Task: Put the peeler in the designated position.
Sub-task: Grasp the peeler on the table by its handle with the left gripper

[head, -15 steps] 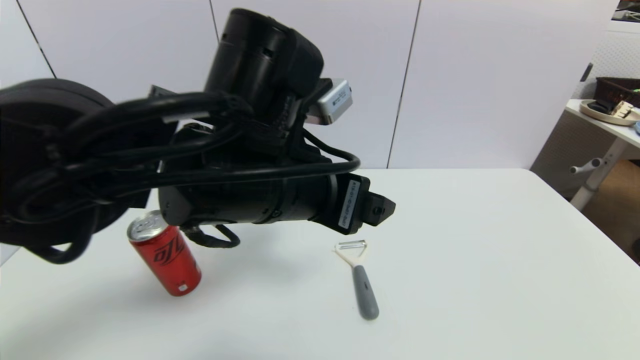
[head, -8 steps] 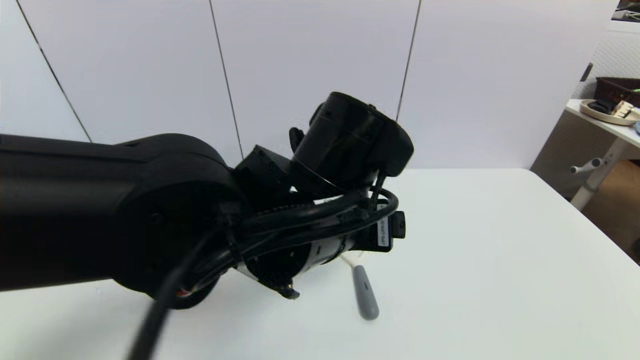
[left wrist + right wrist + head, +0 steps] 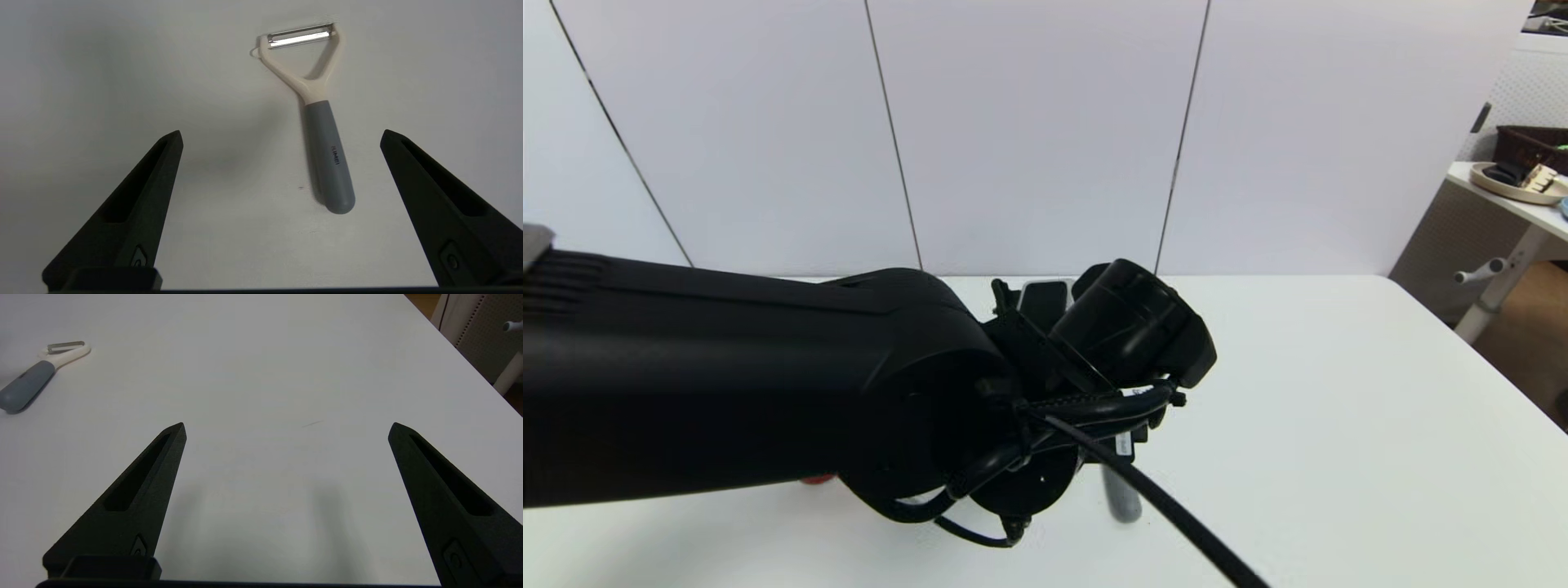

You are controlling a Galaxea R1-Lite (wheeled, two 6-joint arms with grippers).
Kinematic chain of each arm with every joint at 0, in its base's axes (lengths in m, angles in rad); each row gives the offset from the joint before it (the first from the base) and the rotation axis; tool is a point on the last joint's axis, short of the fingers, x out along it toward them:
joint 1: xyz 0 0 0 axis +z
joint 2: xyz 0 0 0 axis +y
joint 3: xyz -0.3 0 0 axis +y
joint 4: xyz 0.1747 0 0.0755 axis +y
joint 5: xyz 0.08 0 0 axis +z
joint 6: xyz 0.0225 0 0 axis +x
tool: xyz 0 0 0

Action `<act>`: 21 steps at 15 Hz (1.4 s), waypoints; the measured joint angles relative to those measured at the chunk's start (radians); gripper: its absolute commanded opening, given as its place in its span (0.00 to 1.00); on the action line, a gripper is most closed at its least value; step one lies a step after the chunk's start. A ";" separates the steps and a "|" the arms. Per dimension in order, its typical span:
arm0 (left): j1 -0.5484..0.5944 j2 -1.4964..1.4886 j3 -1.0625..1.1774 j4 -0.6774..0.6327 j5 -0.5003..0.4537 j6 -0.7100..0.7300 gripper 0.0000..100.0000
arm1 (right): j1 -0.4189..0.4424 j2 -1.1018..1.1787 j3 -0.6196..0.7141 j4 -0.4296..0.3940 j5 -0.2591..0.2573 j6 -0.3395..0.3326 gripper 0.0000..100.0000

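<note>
One peeler (image 3: pixel 314 118) lies flat on the white table (image 3: pixel 286 367), untouched, with its cream forked head and metal blade pointing away from the left gripper (image 3: pixel 282 136) and its grey handle nearer. The left gripper hangs above it with its two black fingers (image 3: pixel 135 204) spread wide and empty. The handle sits between them, closer to one finger than the other, and clear of both. This looks like the approach before the pick-up: the next move calls for lowering until the fingers straddle the handle, centring on it, then closing across its width. The right gripper (image 3: pixel 286 428) waits well off to the side, its two fingers also spread and empty over bare tabletop. No marked target spot is visible anywhere on the table.
</note>
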 measured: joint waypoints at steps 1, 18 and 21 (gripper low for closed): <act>-0.005 0.008 -0.006 0.006 0.003 0.000 1.00 | 0.000 0.000 0.000 0.000 0.000 0.000 1.00; -0.051 0.208 -0.171 0.074 0.032 0.006 1.00 | 0.000 0.000 0.000 0.000 0.000 0.000 1.00; -0.051 0.235 -0.197 0.074 0.039 0.021 1.00 | 0.000 0.000 0.000 0.000 0.000 0.000 1.00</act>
